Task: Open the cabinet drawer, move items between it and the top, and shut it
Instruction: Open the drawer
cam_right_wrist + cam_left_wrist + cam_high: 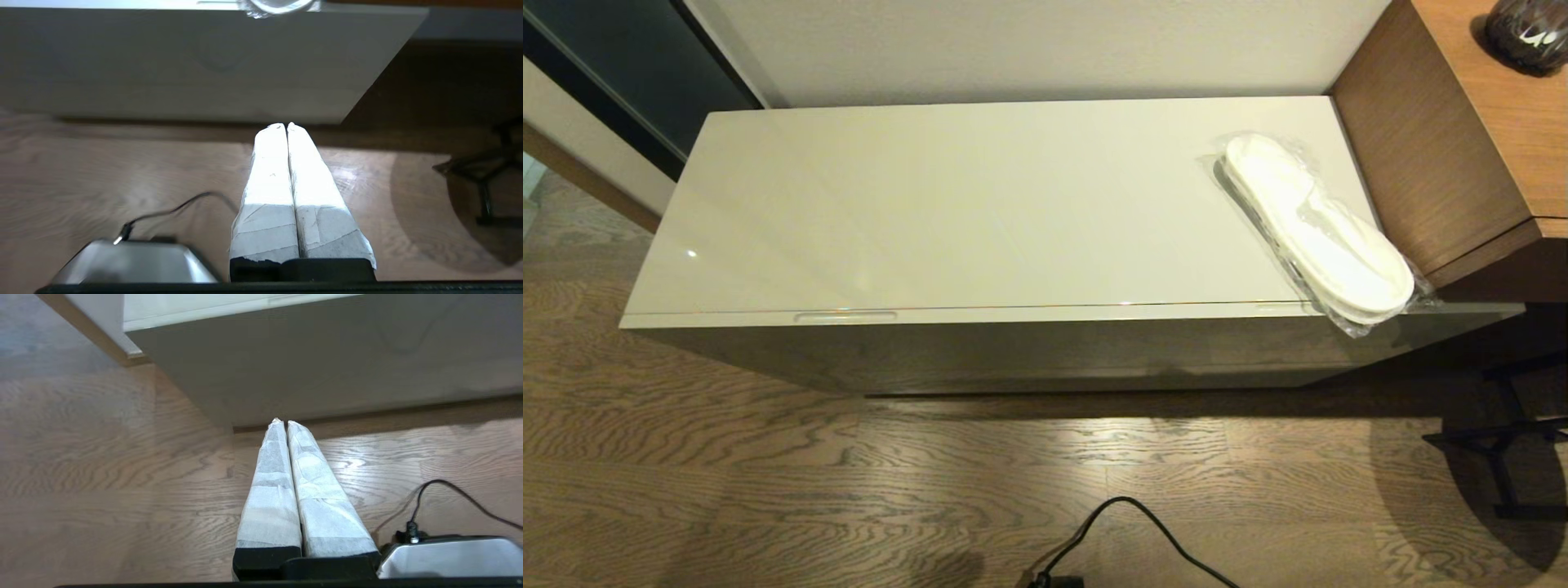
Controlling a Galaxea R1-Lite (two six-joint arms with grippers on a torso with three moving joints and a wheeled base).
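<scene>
The wrapped white slippers point(1319, 233) lie at the right end of the glossy cream top point(980, 204), their near end overhanging the front edge. The cabinet drawer point(1045, 314) is closed flush; one oblong pull point(845, 316) shows at its front left. Neither gripper appears in the head view. My left gripper point(282, 422) is shut and empty, low over the floor in front of the cabinet's left end. My right gripper point(285, 125) is shut and empty too, low before the cabinet's right end, with the plastic wrap point(278, 6) peeking over the edge above.
A taller brown wood-grain desk point(1462, 139) abuts the cabinet on the right, with a dark vase point(1527, 28) on it. A black cable point(1127, 531) runs over the wood floor in front. A black stand point(1503, 433) sits at the right near the floor.
</scene>
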